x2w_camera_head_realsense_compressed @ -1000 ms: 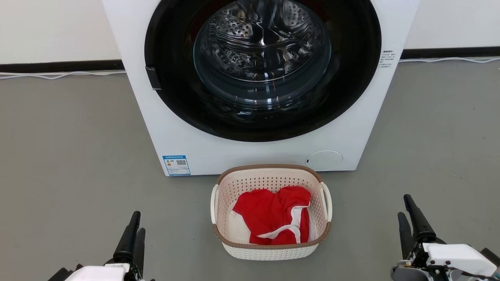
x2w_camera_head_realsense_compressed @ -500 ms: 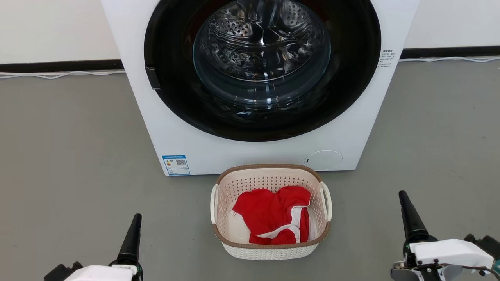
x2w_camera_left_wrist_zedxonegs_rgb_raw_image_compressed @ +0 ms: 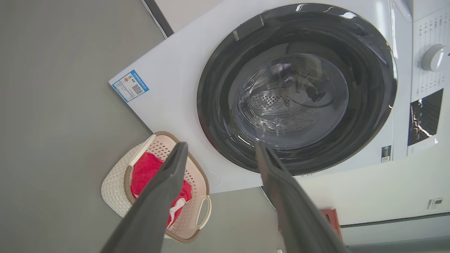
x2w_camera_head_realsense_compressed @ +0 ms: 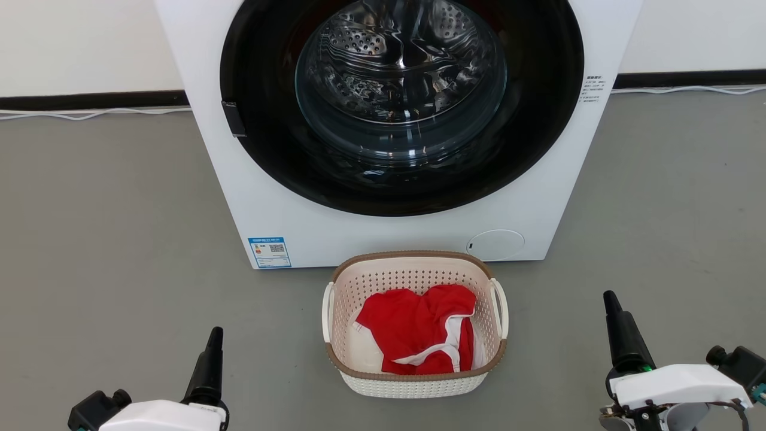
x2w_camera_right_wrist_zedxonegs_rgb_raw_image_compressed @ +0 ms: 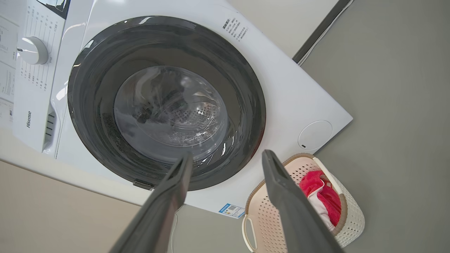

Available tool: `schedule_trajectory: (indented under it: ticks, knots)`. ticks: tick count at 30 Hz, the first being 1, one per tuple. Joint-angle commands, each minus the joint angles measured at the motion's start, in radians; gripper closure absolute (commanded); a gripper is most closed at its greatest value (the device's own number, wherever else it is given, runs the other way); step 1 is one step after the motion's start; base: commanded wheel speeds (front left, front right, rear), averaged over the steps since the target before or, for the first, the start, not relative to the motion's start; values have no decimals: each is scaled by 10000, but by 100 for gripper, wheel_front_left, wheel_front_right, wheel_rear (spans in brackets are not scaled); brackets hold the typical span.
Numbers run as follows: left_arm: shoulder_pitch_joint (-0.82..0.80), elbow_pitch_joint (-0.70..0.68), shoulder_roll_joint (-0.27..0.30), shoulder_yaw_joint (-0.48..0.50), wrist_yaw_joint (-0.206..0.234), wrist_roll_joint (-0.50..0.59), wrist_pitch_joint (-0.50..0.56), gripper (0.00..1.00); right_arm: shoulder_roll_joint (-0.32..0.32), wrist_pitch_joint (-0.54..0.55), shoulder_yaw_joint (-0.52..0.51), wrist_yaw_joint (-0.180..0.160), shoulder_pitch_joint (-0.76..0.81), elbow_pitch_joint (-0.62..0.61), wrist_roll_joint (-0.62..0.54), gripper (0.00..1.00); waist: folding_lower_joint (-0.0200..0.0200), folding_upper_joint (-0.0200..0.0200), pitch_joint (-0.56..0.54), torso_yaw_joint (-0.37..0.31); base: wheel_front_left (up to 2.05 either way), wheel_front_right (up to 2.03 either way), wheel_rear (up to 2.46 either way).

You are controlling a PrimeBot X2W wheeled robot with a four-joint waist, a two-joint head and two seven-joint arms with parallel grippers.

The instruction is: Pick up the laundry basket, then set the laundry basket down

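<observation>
Laundry basket [x2w_camera_head_realsense_compressed: 414,384] on floor [x2w_camera_head_realsense_compressed: 114,239], between left hand [x2w_camera_head_realsense_compressed: 212,344] and right hand [x2w_camera_head_realsense_compressed: 611,302] (both spread, empty), untouched

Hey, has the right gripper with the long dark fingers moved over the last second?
Yes. The right gripper turned in place, beside the cream-white perforated plastic laundry basket, which sits unmoved.

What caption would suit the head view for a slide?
Open left gripper and right gripper flank the basket of red cloth by the washer.
</observation>
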Motion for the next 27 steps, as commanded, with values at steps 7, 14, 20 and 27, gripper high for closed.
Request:
schedule_trajectory:
  ticks: [7,14,20,27]
  knots:
    - [-355,-506,95,-23,275,1619,-334,0,-119,-355,122,36,-384,-270,-1430,0,-1,0,17,3,0,0,0]
    - [-325,-709,103,-123,451,2613,-511,0,-126,-532,118,39,-411,-213,-2282,0,-1,0,23,5,0,0,0]
    - [-291,-784,111,-190,541,3461,-687,0,-132,-708,145,43,-439,-138,-3115,0,-1,0,11,-12,0,0,0]
    - [-287,-788,121,-242,604,4352,-892,0,-140,-913,205,47,-442,-87,-4021,0,-1,0,26,-38,0,0,0]
